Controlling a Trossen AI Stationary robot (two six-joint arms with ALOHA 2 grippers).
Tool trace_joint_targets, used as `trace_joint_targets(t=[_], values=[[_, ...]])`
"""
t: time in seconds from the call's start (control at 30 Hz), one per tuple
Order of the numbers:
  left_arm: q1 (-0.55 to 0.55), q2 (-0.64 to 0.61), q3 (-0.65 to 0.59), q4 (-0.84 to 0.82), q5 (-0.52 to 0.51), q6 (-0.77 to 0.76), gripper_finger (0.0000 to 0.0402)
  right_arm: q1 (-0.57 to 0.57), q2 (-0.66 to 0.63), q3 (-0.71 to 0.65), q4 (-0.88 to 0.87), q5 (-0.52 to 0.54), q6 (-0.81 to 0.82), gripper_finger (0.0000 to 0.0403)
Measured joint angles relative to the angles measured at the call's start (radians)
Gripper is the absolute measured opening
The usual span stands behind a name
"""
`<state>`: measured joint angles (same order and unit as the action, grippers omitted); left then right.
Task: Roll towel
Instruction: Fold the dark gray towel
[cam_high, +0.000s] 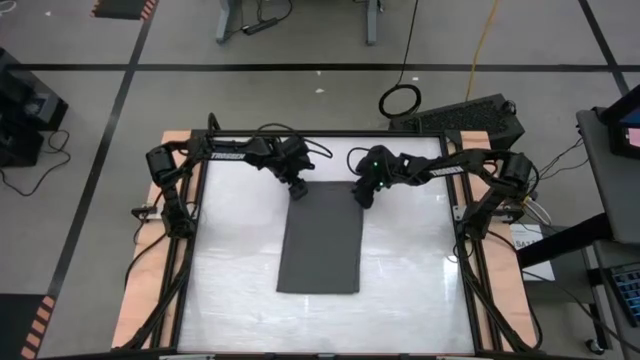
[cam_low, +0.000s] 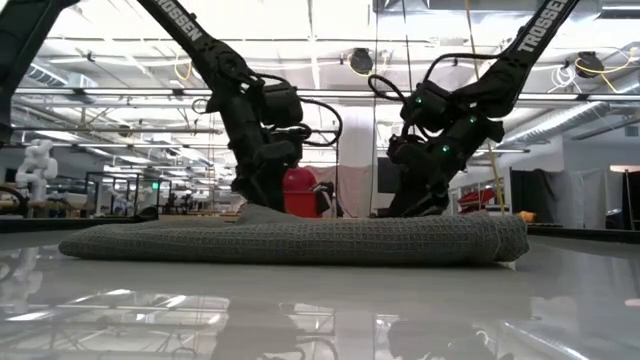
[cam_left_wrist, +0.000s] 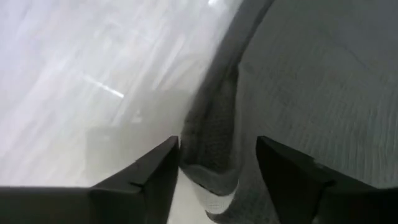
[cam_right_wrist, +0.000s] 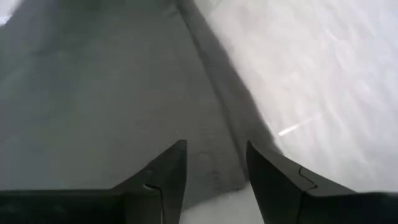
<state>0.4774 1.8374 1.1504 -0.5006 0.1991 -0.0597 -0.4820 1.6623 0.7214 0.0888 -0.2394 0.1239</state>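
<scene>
We see the towel (cam_high: 320, 238) lying flat and lengthwise on the middle of the white table (cam_high: 410, 290), a dark grey rectangle whose far short edge sits under both grippers. At that edge's left corner our left gripper (cam_left_wrist: 217, 163) is down on the cloth with its fingers apart, a raised fold of the towel's corner standing between them. At the right corner our right gripper (cam_right_wrist: 216, 163) hovers just over the cloth, its fingers also spread with the towel's corner showing in the gap.
</scene>
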Motion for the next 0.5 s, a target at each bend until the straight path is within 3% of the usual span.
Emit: trace_joint_targets(t=[0.23, 0.4, 0.5], values=[[-0.002, 0.0, 0.0, -0.005, 0.028, 0.048, 0.0087, -0.001, 0.014, 0.002, 0.033, 0.007, 0.0, 0.0173], [-0.008, 0.0, 0.0, -0.006, 0.033, 0.069, 0.0015, 0.0, 0.023, 0.002, 0.029, 0.061, -0.028, 0.0247], [-0.008, 0.0, 0.0, -0.006, 0.033, 0.071, 0.0009, -0.001, 0.023, 0.002, 0.027, 0.077, -0.033, 0.0284]])
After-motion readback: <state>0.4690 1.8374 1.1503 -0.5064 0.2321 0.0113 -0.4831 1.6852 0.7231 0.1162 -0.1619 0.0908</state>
